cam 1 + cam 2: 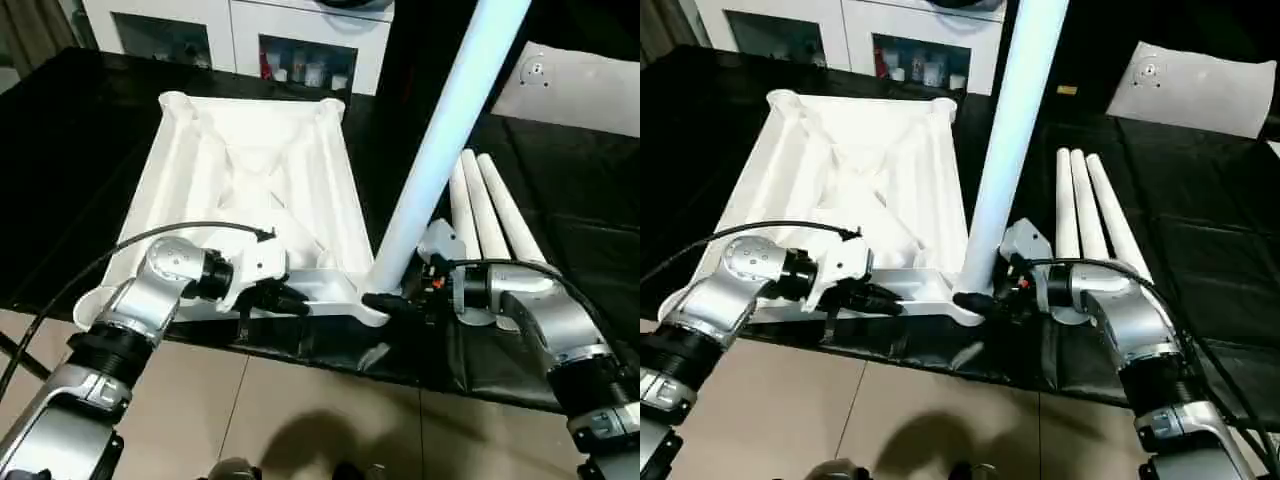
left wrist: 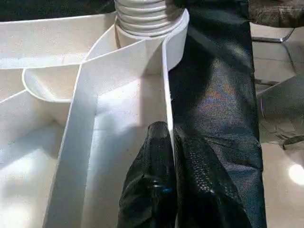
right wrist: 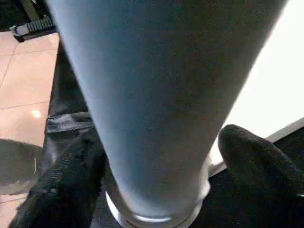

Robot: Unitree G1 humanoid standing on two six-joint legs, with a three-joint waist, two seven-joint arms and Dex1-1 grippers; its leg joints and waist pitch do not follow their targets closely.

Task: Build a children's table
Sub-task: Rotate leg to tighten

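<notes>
Currently our left claw [image 1: 290,300] pinches the tabletop [image 1: 250,170] rim; our right claw [image 1: 395,303] straddles, slightly open, the upright leg [image 1: 440,150] in the near-right socket.

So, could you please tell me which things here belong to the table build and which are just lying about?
Part of the job:
- tabletop, upside down
- standing leg in its near corner socket
- three spare legs lying alongside

Lying about:
- cabinet behind
- white slab
- black cloth

A black-covered table [image 1: 90,150] carries the upturned white tabletop [image 1: 250,170], its near rim by the left gripper [image 1: 290,300]; three loose white legs [image 1: 490,210] lie just beyond the right gripper [image 1: 395,303].
</notes>
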